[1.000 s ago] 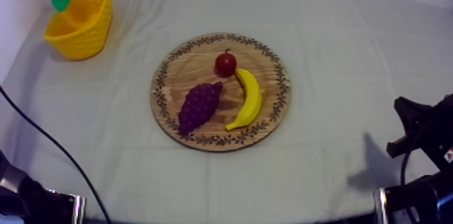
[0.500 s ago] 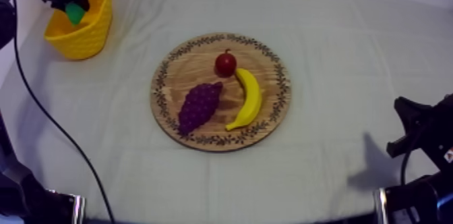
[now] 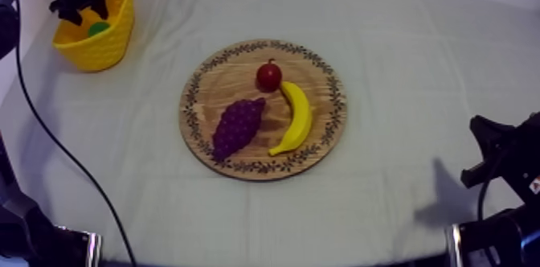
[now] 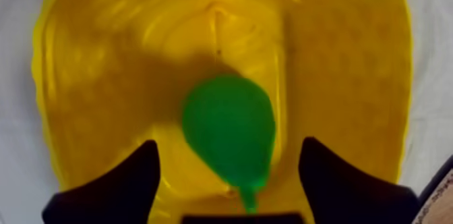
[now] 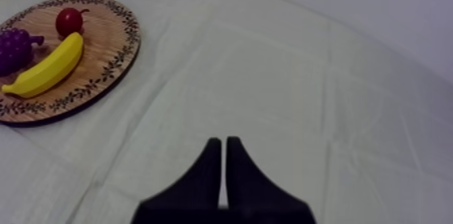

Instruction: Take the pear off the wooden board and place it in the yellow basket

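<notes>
The green pear (image 4: pixel 230 129) lies inside the yellow basket (image 4: pixel 337 78), free of my fingers. In the top view the pear (image 3: pixel 99 27) shows as a green spot in the basket (image 3: pixel 104 45) at the far left of the table. My left gripper (image 3: pixel 78 1) hovers just above the basket, open, its two black fingers (image 4: pixel 121 179) spread to either side of the pear. The round wooden board (image 3: pixel 321 121) lies mid-table. My right gripper (image 5: pixel 223 166) rests shut on nothing over bare cloth, low at the right (image 3: pixel 492 145).
On the board lie a purple bunch of grapes (image 3: pixel 237 125), a banana (image 3: pixel 296 117) and a small red fruit (image 3: pixel 268 75). The board (image 5: pixel 101 58) with its fruit is also visible beyond my right gripper. Grey-white cloth spreads around it.
The left gripper came down over the basket with the pear, then opened. The pear dropped out of the fingers and now lies in the basket. The right arm stayed still.
</notes>
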`<action>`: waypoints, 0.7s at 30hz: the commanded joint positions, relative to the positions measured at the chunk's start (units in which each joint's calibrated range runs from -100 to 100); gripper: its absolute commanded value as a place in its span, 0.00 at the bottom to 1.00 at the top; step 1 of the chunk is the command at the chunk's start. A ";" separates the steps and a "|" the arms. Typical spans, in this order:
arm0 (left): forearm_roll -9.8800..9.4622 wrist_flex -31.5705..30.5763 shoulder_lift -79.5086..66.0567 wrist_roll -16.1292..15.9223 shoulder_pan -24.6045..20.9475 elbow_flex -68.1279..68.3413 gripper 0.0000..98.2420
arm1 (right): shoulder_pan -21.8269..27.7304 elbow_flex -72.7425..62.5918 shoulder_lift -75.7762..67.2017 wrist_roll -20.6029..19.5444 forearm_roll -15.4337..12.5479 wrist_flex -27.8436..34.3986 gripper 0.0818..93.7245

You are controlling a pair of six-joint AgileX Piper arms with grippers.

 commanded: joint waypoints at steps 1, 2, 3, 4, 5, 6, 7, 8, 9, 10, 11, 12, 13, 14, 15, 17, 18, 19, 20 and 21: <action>-0.40 0.03 -0.51 0.28 0.07 0.25 0.84 | 0.01 -0.05 -0.04 0.01 -0.01 0.04 0.00; -0.54 0.03 -0.75 0.37 0.11 0.35 0.85 | 0.01 -0.05 -0.04 0.01 -0.01 0.04 0.00; -0.65 0.03 -1.03 0.44 0.14 0.45 0.86 | 0.01 -0.05 -0.04 0.01 -0.01 0.04 0.00; -0.73 0.03 -1.30 0.44 0.15 0.58 0.86 | 0.01 -0.05 -0.04 0.01 -0.01 0.04 0.00; -0.79 0.03 -1.62 0.43 0.17 0.81 0.87 | 0.01 -0.05 -0.04 0.01 -0.01 0.04 0.00; -0.78 0.03 -1.97 0.39 0.17 1.08 0.87 | 0.01 -0.05 -0.04 0.01 -0.01 0.04 0.00; -0.74 0.03 -2.37 0.28 0.16 1.33 0.88 | 0.01 -0.05 -0.04 0.01 -0.01 0.04 0.00; -0.69 0.03 -2.88 0.20 0.15 1.67 0.88 | 0.01 -0.05 -0.04 0.01 -0.01 0.04 0.00; -0.66 0.03 -3.45 0.16 0.14 2.14 0.89 | 0.01 -0.05 -0.04 0.01 -0.01 0.04 0.00; -0.63 0.03 -4.13 0.11 0.18 2.64 0.90 | 0.01 -0.05 -0.04 0.01 -0.01 0.04 0.00; -0.62 0.03 -4.87 0.13 0.23 3.19 0.91 | 0.01 -0.05 -0.04 0.01 -0.01 0.04 0.00; -0.65 0.03 -5.69 0.20 0.30 3.81 0.92 | 0.01 -0.05 -0.04 0.01 -0.01 0.04 0.00; -0.70 0.03 -6.55 0.27 0.40 4.45 0.93 | 0.01 -0.05 -0.04 0.01 -0.01 0.04 0.00; -0.75 0.03 -7.47 0.37 0.51 5.09 0.94 | 0.01 -0.05 -0.04 0.01 -0.01 0.04 0.00; -0.80 0.03 -8.42 0.50 0.64 5.74 0.95 | 0.01 -0.05 -0.04 0.01 -0.01 0.04 0.00; -0.86 0.03 -10.38 0.68 0.88 7.06 0.95 | 0.01 -0.05 -0.04 0.01 -0.01 0.04 0.00; -0.88 0.03 -11.41 0.77 1.00 7.79 0.96 | 0.01 -0.05 -0.04 0.01 -0.01 0.04 0.00; -0.88 0.03 -12.47 0.87 1.10 8.57 0.96 | 0.01 -0.05 -0.04 0.01 -0.01 0.04 0.00; -0.83 0.03 -13.52 0.93 1.18 9.32 0.96 | 0.01 -0.05 -0.04 0.01 -0.01 0.04 0.00; -0.76 0.03 -14.59 0.98 1.25 10.08 0.96 | 0.01 -0.05 -0.04 0.01 -0.01 0.04 0.00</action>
